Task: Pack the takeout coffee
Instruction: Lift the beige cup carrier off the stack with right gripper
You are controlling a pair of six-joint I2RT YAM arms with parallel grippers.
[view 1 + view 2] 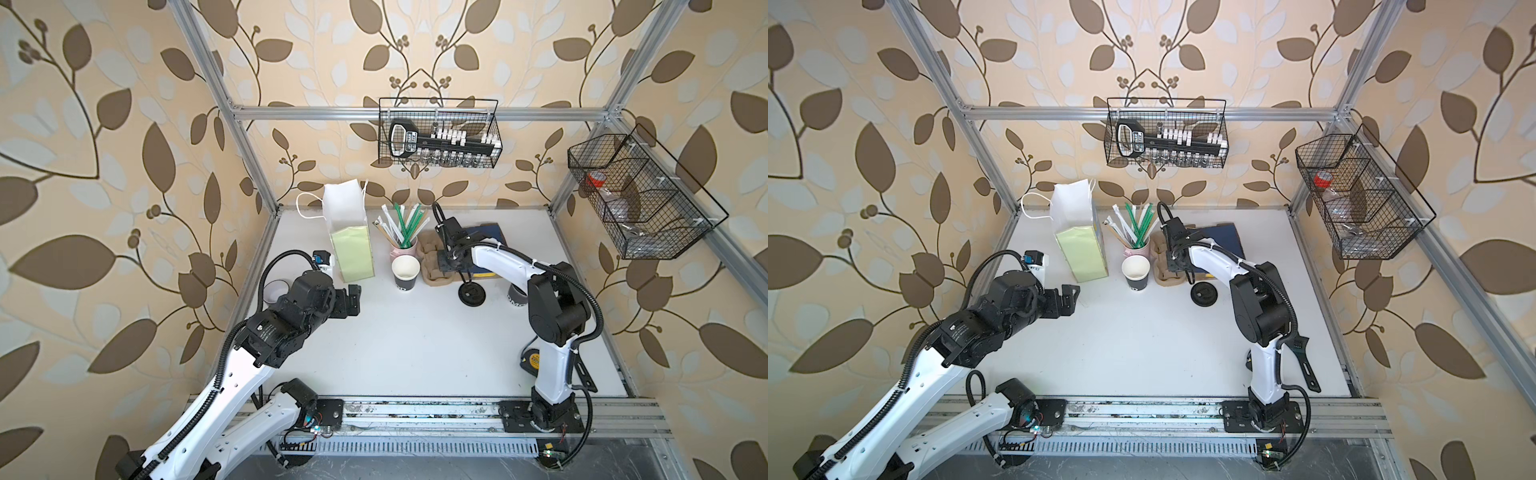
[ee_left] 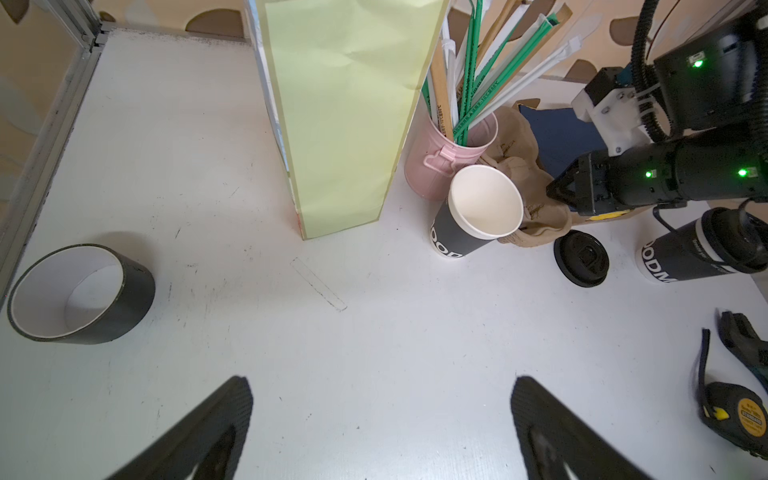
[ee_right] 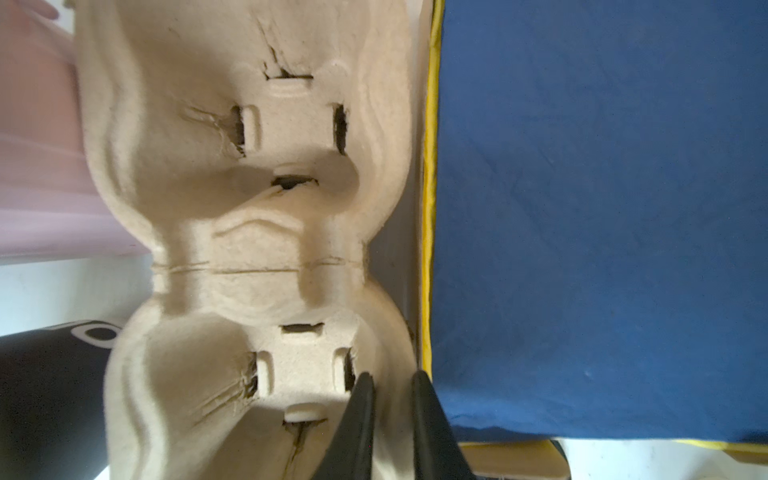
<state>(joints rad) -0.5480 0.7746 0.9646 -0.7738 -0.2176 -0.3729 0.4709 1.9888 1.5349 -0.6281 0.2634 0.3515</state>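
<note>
Left arm: reaches in from 7 o'clock, wrist roughly level. The left gripper (image 1: 355, 297) (image 2: 378, 386) hovers over bare table with jaws spread wide and nothing between them. The yellow-green paper bag (image 1: 351, 245) stands at its 12 o'clock.

Right arm: elbow up, forearm angled down toward 10 o'clock. The right gripper (image 3: 390, 382) (image 1: 446, 266) has jaws nearly together, pinching the rim of the pulp cup carrier (image 3: 249, 249) (image 1: 434, 257).

The takeout coffee cup (image 1: 406, 272) (image 2: 478, 216) is upright, open and empty at 12 o'clock of table centre. Around it:
- carrier against it at 3 o'clock
- pink straw cup (image 1: 402, 249) at 12 o'clock
- loose black lid (image 1: 471, 294) at 4 o'clock

The 2nd cup (image 2: 681, 257) looks lidded and is partly hidden behind the right arm.

Surface is a white table (image 1: 415, 353), scuffed. A blue cloth-covered pad (image 3: 602, 208) lies beside the carrier, a tape roll (image 2: 79, 295) sits at 9 o'clock, and a tape measure (image 2: 739, 415) at 4 o'clock. Leaf wallpaper, aluminium frame and 2 wire baskets (image 1: 440, 133) on the walls.
</note>
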